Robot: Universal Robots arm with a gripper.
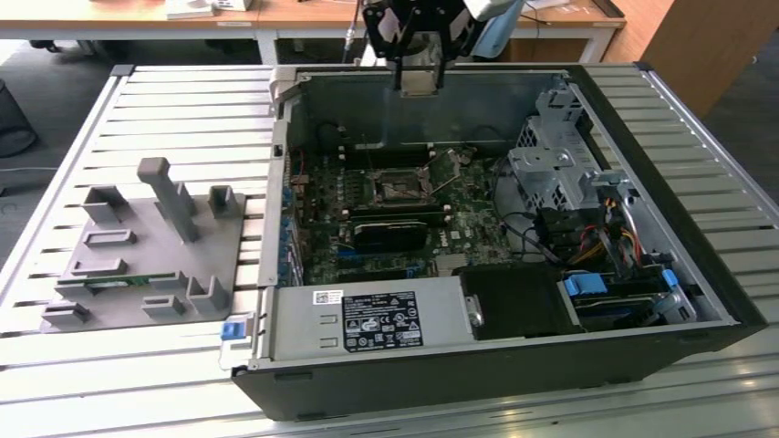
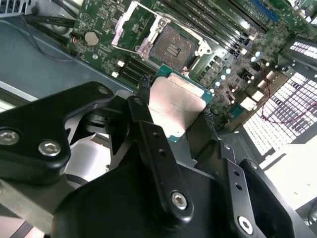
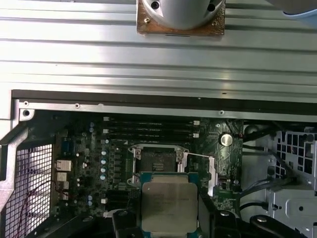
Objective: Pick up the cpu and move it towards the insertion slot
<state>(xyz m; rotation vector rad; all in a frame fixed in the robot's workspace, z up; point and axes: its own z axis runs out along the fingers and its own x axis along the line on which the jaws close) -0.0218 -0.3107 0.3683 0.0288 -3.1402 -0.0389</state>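
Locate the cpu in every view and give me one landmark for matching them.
Exterior view: the cpu hangs in the claw above the open case's far wall.
Second wrist view: the cpu sits between the claw's black fingers, just short of the insertion slot.
First wrist view: the cpu is overlapping the slot's edge.
Shared landmark: the insertion slot.

Silvery, green-rimmed cpu (image 2: 176, 106); apparently dark-centred insertion slot (image 2: 172, 47).

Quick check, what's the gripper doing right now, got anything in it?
Gripper: closed on the cpu, held above the open computer case, over the motherboard with the insertion slot below.
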